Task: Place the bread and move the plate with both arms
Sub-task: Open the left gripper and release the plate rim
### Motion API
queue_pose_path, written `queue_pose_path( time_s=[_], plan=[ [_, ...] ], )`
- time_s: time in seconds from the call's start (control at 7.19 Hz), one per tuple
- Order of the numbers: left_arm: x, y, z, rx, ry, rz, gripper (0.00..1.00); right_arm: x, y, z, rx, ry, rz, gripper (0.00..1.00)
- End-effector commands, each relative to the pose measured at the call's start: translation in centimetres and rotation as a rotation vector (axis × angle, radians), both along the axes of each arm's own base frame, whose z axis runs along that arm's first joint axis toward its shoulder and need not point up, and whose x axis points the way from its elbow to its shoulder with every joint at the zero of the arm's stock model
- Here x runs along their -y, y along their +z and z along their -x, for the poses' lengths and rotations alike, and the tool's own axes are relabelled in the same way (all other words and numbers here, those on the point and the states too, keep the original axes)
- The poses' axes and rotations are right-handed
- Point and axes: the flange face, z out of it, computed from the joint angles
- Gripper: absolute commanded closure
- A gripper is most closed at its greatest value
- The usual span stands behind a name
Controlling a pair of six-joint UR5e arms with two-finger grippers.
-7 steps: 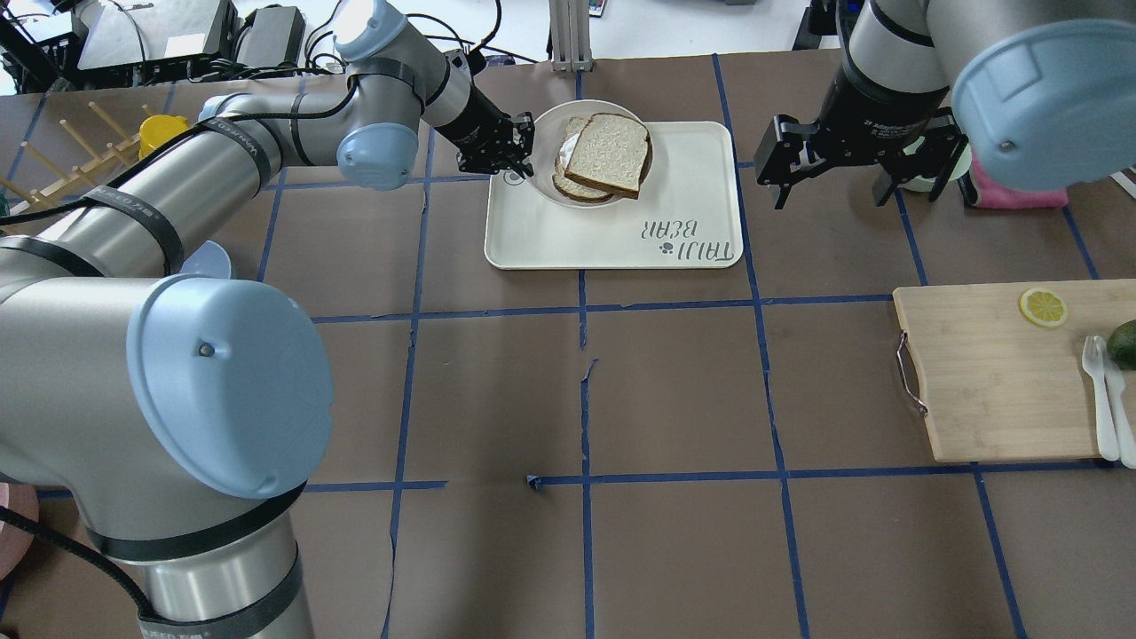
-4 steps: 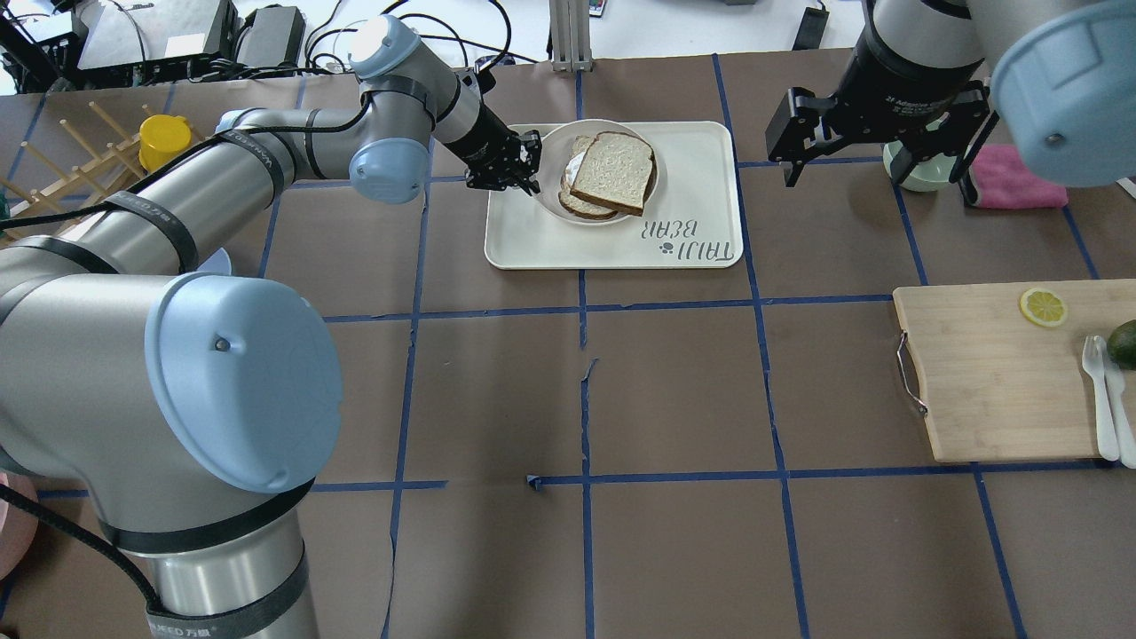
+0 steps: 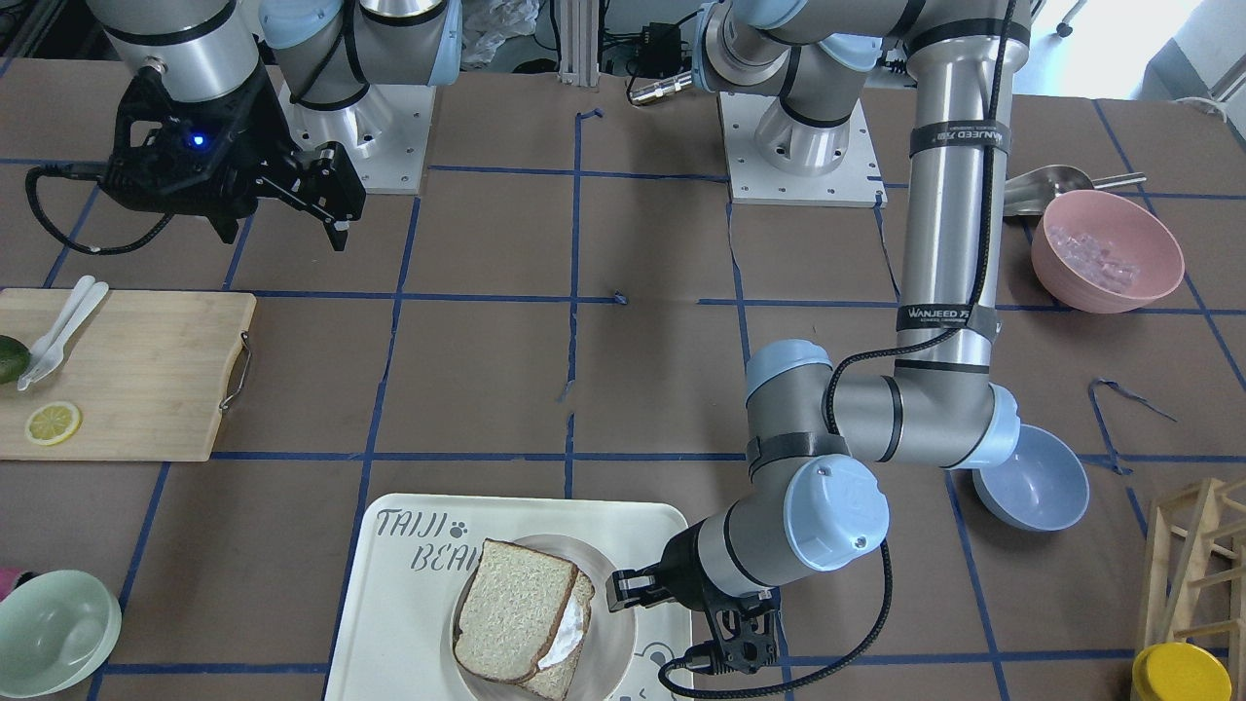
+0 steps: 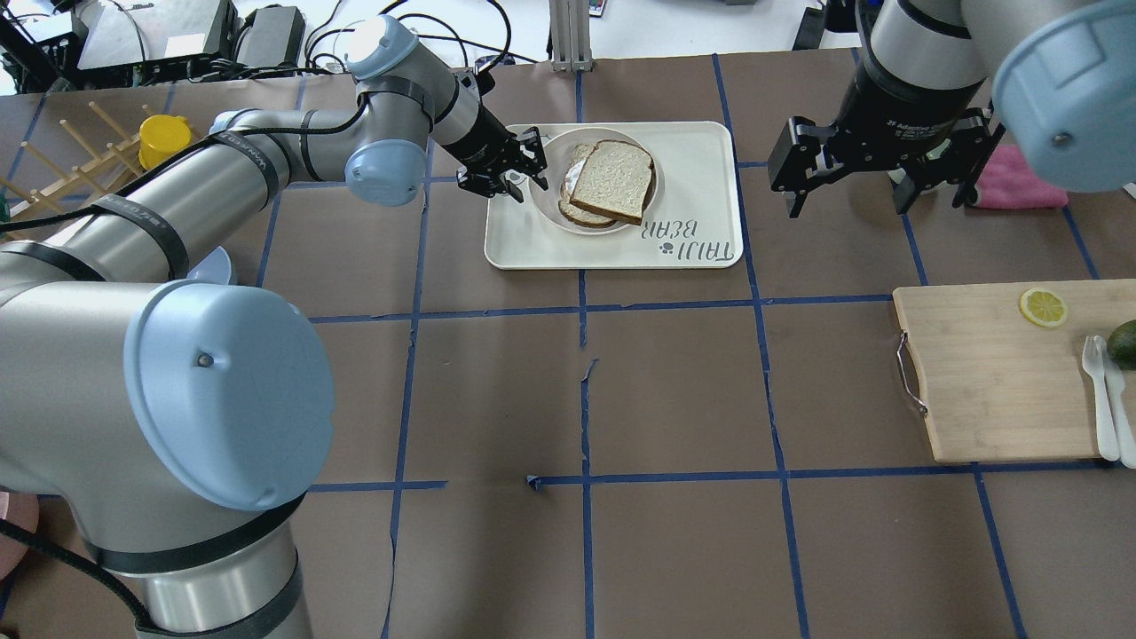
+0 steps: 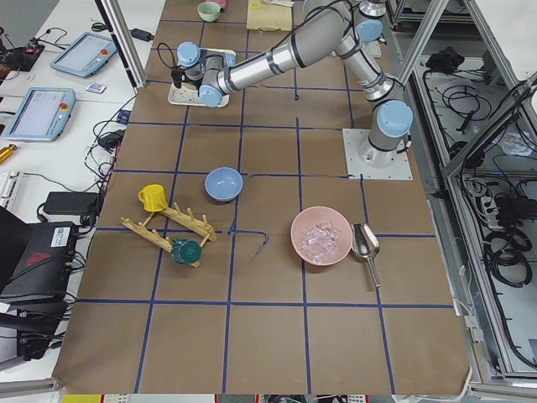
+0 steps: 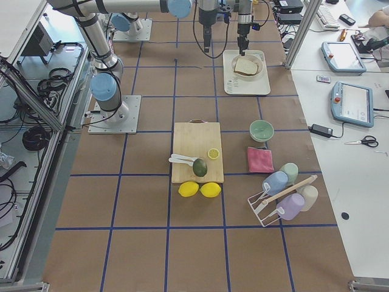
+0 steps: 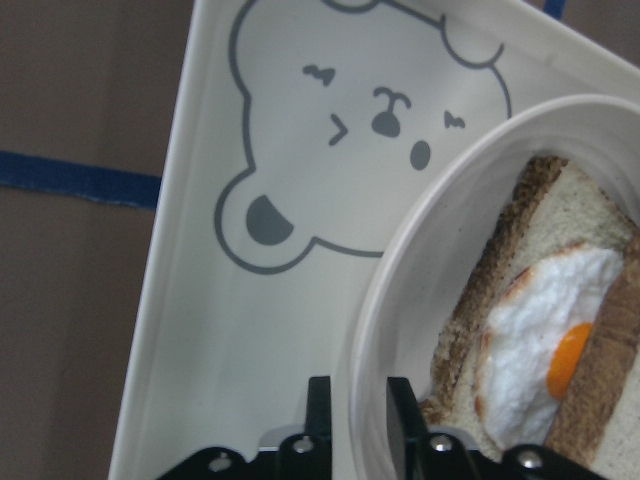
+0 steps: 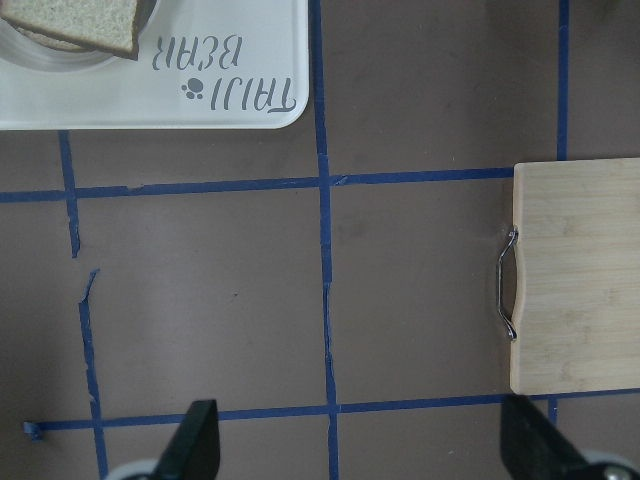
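Two arms out, one letting go of the plate's rim

Stretched far across the table, the left arm [image 4: 177, 191] runs low and nearly level. Its wrist is turned so the left gripper [image 7: 358, 402] meets the plate [image 4: 545, 202] sideways from the tray's [image 4: 692, 169] left edge. Its fingers [image 7: 401, 415] stand close together, one outside the rim and one inside, letting go of it. The right arm [image 4: 914, 62] points its right gripper [image 8: 365, 445] straight down over the table right of the tray, jaws spread wide, holding nothing. The bread [image 4: 612, 182] lies on the plate, atop the egg-bearing slice [image 7: 540, 330], at the tray's far end. Its long axis sits askew to the tray's edges; which end is rounded I cannot tell.
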Motion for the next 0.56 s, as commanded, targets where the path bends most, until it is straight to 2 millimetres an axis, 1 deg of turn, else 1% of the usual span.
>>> queue_pose_path(
  time_s=[0.0,0.14,0.28,0.42],
  plan=[
    [-2.7,5.9,-0.3,0.007,-0.001,-0.018,0.00,0.4,-0.6,0.1,-0.001,0.005,-0.013,0.00],
    [-4.9,9.9,-1.2,0.089,0.000,-0.045,0.00,0.5,-0.4,0.2,0.005,0.004,-0.009,0.00],
    [-7.5,14.7,-1.8,0.135,-0.021,-0.065,0.00,0.6,0.1,0.2,0.012,0.004,0.002,0.00],
    [-10.4,19.0,-2.2,0.180,-0.041,-0.078,0.00,0.5,-0.1,0.1,0.013,0.007,-0.006,0.00]
  ],
)
